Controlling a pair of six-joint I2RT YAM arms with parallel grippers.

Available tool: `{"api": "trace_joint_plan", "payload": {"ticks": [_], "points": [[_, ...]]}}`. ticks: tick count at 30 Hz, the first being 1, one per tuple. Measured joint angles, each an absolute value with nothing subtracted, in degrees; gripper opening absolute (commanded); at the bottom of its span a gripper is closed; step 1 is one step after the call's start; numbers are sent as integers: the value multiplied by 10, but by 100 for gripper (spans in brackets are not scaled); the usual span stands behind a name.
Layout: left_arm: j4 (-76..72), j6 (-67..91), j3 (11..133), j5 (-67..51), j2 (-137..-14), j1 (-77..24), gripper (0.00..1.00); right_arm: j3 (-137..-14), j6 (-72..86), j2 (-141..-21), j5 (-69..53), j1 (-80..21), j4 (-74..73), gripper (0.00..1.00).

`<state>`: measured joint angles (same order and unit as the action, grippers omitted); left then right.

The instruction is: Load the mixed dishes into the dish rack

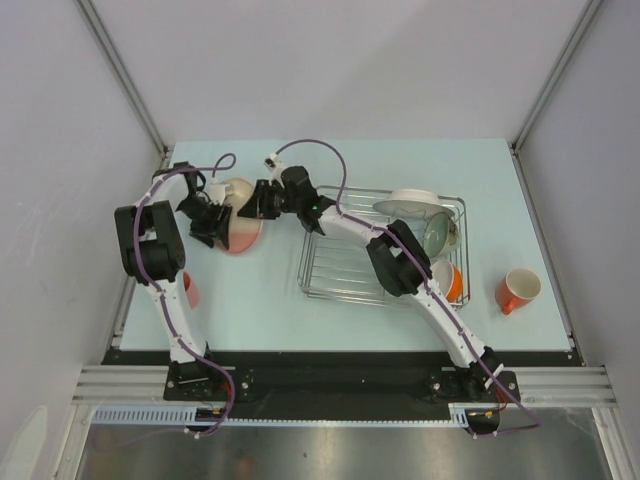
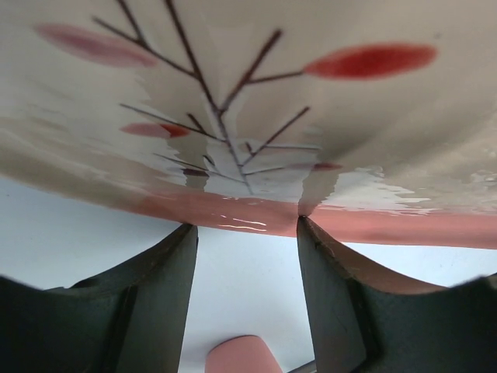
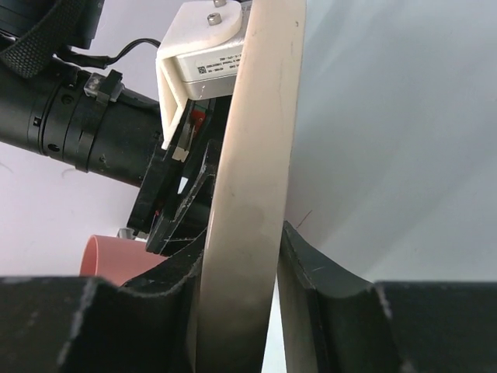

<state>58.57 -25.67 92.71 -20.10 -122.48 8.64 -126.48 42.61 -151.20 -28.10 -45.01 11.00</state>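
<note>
Pale blue tabletop, grey walls around it. Toward the far-left corner the cream plate (image 1: 243, 232) stands on edge, its glossy glazed face with twig motif and pink rim turned to the left gripper (image 2: 245, 225), whose fingers stand apart at the rim, clasping nothing. The right gripper (image 3: 241, 280) pinches the thin rim edge-on. The step in hand looks like a handover. Next, I judge, the left backs off and the right carries the disc to the chrome wire dish rack (image 1: 335, 270) nearer the right edge, slotting it upright between tines.
</note>
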Motion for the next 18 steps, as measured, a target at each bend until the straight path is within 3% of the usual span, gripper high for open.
{"api": "trace_joint_plan", "payload": {"ticks": [3,7,8,9,18], "points": [[585,-256,926,-199,-1224,86,60,-1270,400,-1512,-281,-450,96,0],[582,-249,923,-216,-1220,85,77,-1272,323,-1489,-264,-454,26,0],[581,-244,922,-230,-1218,85,94,-1272,309,-1480,-256,-455,8,0],[577,-241,921,-249,-1215,84,99,-1265,293,-1469,-246,-456,-8,0],[562,-221,951,-359,-1164,49,100,-1144,160,-1319,-218,-449,-124,0]]}}
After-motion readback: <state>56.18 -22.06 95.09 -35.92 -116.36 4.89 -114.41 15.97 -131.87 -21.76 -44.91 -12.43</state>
